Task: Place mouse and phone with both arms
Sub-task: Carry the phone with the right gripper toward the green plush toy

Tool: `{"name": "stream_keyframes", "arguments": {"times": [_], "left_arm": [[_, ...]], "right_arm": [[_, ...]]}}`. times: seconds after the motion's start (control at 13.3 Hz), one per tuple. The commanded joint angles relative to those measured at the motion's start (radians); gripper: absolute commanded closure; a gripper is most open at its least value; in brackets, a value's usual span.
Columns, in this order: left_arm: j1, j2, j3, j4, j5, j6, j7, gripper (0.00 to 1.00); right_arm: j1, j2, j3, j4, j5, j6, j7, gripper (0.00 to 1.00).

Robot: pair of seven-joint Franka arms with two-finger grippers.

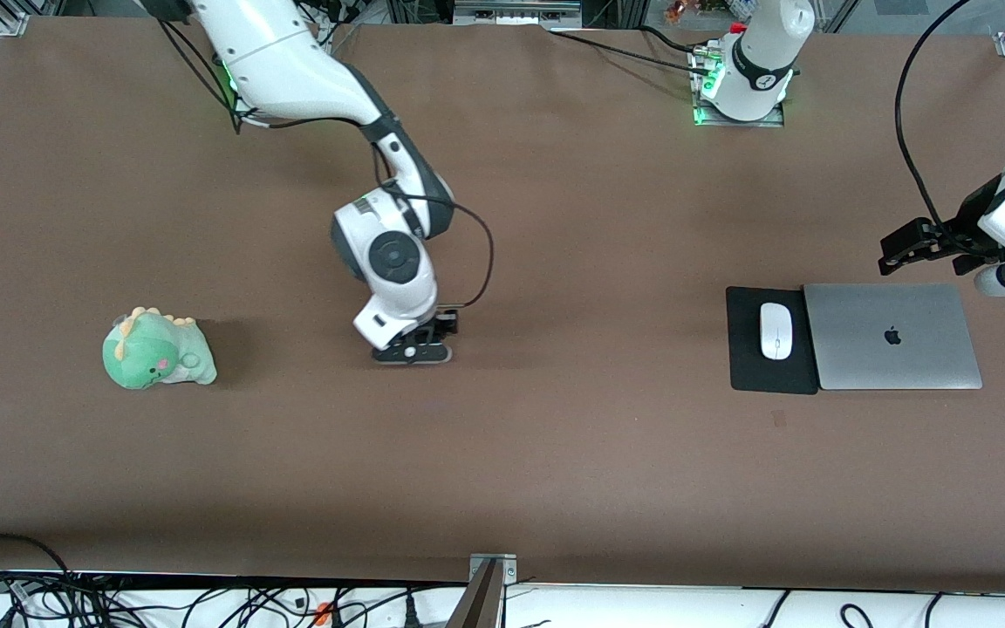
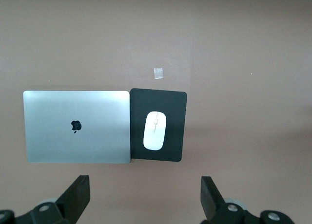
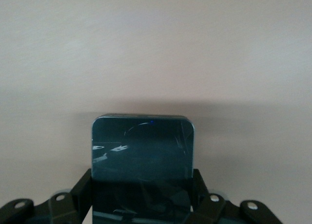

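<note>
Your right gripper (image 1: 413, 351) pinches the phone (image 3: 142, 148) — a glossy black slab, rounded corners — low at the table. Your left gripper (image 2: 145, 197) waits spread above the white mouse (image 2: 155, 130).

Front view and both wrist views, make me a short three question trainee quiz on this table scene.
1. True or false: the small white oval mouse rests on the flat black mouse pad.
2. What does the right gripper grip? A) green plush dinosaur B) flat black rectangular phone C) closed silver laptop
3. Fill in: the left gripper, over the table beside the laptop, is ____.

Key: 1 true; 2 B; 3 open.
</note>
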Motion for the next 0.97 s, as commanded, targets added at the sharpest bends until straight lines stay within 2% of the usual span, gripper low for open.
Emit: {"name": "stream_keyframes", "arguments": {"times": [0.0, 0.15, 0.6, 0.9], "left_arm": [[-0.002, -0.021, -0.005, -0.019, 0.004, 0.009, -0.005, 0.0], [-0.002, -0.02, -0.003, -0.019, 0.004, 0.009, -0.006, 0.0], [-0.002, -0.02, -0.005, -0.016, 0.004, 0.012, -0.008, 0.0], [-0.002, -0.02, -0.019, -0.016, 0.003, 0.009, -0.011, 0.0]], "right_arm": [[-0.144, -0.108, 0.012, -0.099, -0.011, -0.039, -0.235, 0.66], [-0.244, -0.146, 0.012, -0.174, -0.009, -0.002, -0.374, 0.65], [-0.33, -0.147, 0.009, -0.33, -0.009, 0.195, -0.449, 0.61], [-0.369, -0.13, 0.009, -0.37, -0.009, 0.277, -0.491, 0.55]]}}
